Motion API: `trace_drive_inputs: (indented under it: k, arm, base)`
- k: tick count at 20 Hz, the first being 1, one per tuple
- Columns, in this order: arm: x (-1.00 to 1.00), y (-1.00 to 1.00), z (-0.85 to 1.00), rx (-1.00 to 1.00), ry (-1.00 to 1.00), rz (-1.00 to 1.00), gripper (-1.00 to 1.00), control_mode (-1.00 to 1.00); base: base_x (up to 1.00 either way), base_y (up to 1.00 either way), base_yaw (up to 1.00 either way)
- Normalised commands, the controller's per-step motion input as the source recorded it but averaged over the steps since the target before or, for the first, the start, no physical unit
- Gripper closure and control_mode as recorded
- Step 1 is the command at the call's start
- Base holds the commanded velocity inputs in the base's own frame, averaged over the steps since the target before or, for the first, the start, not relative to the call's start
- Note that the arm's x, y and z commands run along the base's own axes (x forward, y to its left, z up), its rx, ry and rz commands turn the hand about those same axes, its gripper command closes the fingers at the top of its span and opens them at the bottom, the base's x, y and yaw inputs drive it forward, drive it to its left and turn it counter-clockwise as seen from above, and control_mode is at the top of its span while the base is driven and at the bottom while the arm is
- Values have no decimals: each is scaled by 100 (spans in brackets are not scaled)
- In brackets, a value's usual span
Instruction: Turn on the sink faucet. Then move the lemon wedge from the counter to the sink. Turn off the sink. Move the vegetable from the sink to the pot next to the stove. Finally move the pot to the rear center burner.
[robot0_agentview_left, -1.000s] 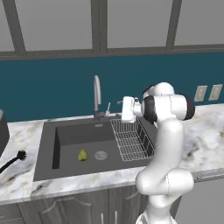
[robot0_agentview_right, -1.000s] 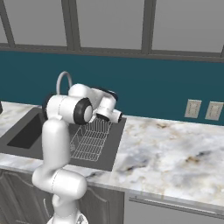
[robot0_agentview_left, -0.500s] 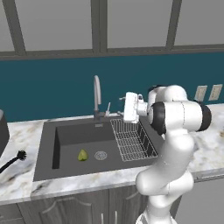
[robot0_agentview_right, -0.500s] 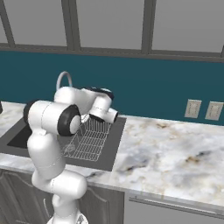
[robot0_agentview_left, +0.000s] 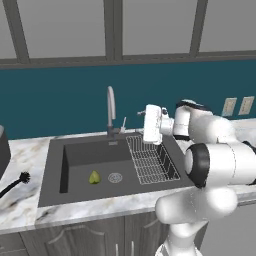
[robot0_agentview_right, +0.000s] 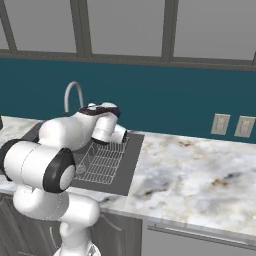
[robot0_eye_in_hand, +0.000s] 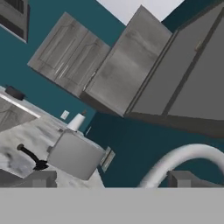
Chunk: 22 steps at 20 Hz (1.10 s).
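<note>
The sink faucet (robot0_agentview_left: 110, 111) rises behind the dark sink (robot0_agentview_left: 80, 152) and arcs across the hand view as the grey faucet spout (robot0_eye_in_hand: 181, 158). My gripper (robot0_agentview_left: 140, 122) hovers just right of the faucet, above the wire rack (robot0_agentview_left: 151, 160), level with the small lever handle (robot0_agentview_left: 123, 124). In the hand view the gripper (robot0_eye_in_hand: 112, 179) is open and holds nothing. The yellow-green lemon wedge (robot0_agentview_left: 94, 177) lies on the sink floor, left of the round drain (robot0_agentview_left: 115, 177). I see no water stream. The dark pot shows at the left edge of the hand view; the stove is out of view.
A black dish brush (robot0_agentview_left: 19, 180) lies on the marble counter (robot0_agentview_left: 20, 210) left of the sink, beside a dark appliance (robot0_agentview_left: 3, 150). The counter (robot0_agentview_right: 200, 175) stretches wide to the right. Wall outlets (robot0_agentview_left: 229, 106) sit on the teal backsplash. Cabinets hang overhead.
The arm's elbow and upper links have swung lower and toward the front right. The hand has stayed beside the faucet, shifting only slightly. The jaws remain open.
</note>
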Motion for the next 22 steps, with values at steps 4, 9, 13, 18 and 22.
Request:
trace_drive_inputs:
  k: [4,9,13,18,22]
  arm:
    - [-78,13,41,0,0,0,-100,-100]
    - [-68,16,41,0,2,0,-100,-100]
    - [-54,24,36,0,10,0,-100,-100]
    - [-41,26,20,-2,19,-3,-100,-100]
    - [-22,33,5,-5,33,-1,-100,-100]
  base:
    - [0,0,0]
    - [0,0,0]
    - [0,0,0]
    - [0,0,0]
    - [0,0,0]
